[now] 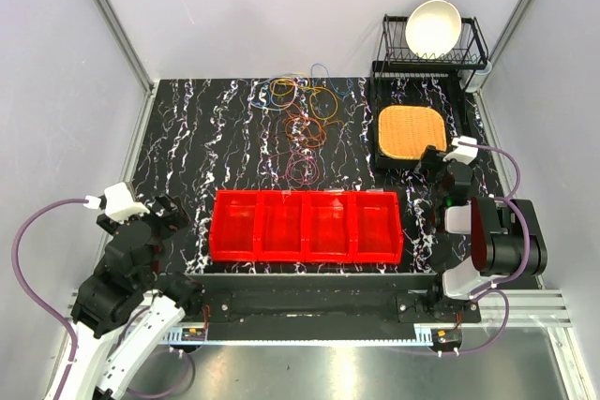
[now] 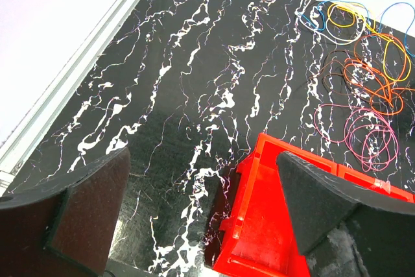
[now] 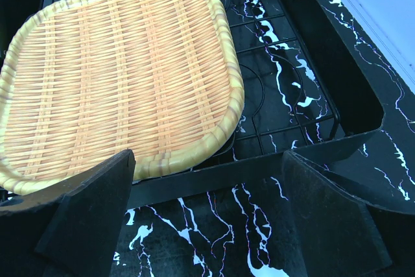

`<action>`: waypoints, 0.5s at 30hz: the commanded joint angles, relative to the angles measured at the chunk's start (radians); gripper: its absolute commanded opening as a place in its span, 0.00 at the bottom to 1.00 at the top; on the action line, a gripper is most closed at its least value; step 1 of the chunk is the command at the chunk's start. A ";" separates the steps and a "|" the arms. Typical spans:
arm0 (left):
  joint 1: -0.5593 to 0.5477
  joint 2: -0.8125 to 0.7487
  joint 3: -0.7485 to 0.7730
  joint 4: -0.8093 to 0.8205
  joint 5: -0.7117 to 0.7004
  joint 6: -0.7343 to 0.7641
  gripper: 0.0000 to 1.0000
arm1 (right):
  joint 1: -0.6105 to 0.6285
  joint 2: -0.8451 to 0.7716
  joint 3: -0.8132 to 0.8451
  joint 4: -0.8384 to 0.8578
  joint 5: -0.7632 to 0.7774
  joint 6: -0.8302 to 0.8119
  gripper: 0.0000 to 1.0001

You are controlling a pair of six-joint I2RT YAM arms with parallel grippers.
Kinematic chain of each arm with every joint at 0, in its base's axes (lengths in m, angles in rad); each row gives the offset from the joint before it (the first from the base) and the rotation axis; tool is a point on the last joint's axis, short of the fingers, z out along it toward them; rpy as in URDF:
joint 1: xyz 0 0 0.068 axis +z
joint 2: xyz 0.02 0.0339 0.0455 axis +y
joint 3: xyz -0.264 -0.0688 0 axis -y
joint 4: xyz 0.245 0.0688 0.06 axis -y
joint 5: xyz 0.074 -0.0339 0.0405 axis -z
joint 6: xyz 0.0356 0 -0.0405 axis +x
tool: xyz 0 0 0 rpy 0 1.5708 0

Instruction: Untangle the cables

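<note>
The cables lie in loose tangled loops at the back middle of the black marbled table: blue, yellow, orange, red and maroon wires. They also show in the left wrist view at the upper right, far from my fingers. My left gripper is open and empty, at the near left beside the red bin's left end. My right gripper is open and empty, at the near edge of the black rack holding the wicker tray.
A red bin with several compartments stands across the near middle; its corner shows in the left wrist view. A wicker tray lies on a black wire rack. A dish rack with a white bowl stands behind it.
</note>
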 commanded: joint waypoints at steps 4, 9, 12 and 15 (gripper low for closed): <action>0.001 0.006 -0.002 0.031 0.001 0.013 0.99 | 0.008 0.003 0.020 0.030 -0.111 -0.018 1.00; 0.000 0.003 -0.002 0.030 0.001 0.014 0.99 | 0.008 0.005 0.020 0.030 -0.109 -0.018 1.00; 0.000 0.002 -0.004 0.037 0.012 0.022 0.99 | 0.006 0.005 0.020 0.028 -0.111 -0.016 1.00; 0.000 0.018 -0.002 0.043 0.022 0.031 0.99 | 0.008 0.003 0.019 0.033 -0.102 -0.013 1.00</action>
